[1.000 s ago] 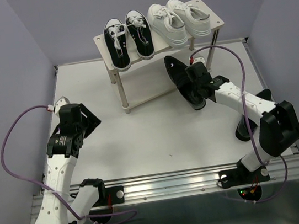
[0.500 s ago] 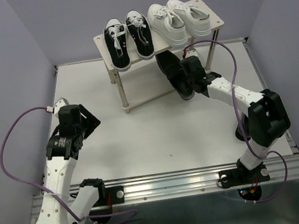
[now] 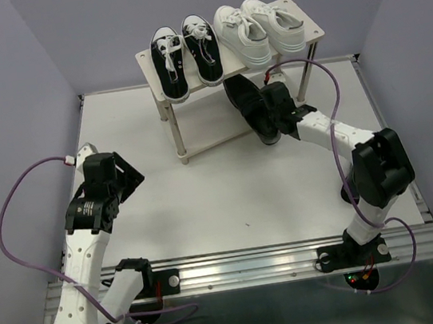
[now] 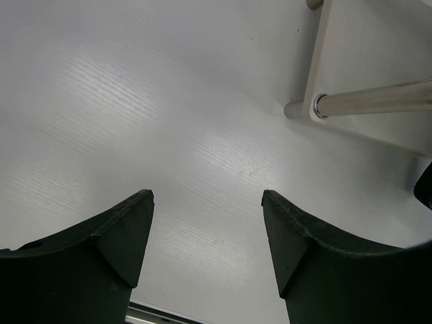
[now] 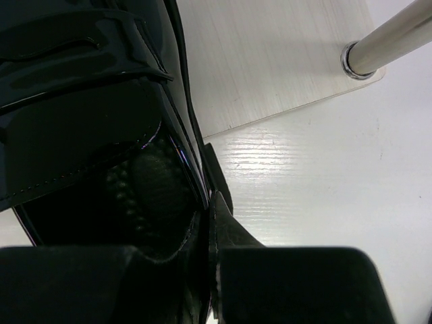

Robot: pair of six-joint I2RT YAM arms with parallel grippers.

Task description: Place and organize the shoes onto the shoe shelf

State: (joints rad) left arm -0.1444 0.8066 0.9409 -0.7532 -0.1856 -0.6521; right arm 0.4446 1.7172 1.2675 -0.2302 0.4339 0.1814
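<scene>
The right arm had eased in slowly: a second earlier the loafer [image 3: 251, 109] was already at the front of the rack, and now its toe was tucked in under the top tier of the shoe shelf [image 3: 147, 59]. The last half second was only a small nudge deeper, so the big carry was done. The right gripper [image 3: 280, 114] was clamped on the shoe's rim near the heel, and from the wrist view one finger sat inside the opening with the glossy wall pinched against it. Below, the pale lower board [image 5: 270, 61] ran right under the loafer, though the heel end looked to hang past the board's edge, over the table. Whether the sole was touching wood I couldn't tell.

Up top, the black canvas sneakers [image 3: 186, 57] and the white sneakers [image 3: 259, 31] sat paired side by side. The left gripper [image 4: 206, 236] hadn't budged; its fingers stood spread over bare table, holding nothing.

By my reading, this shoe was close to being set down, with no more push needed first.
</scene>
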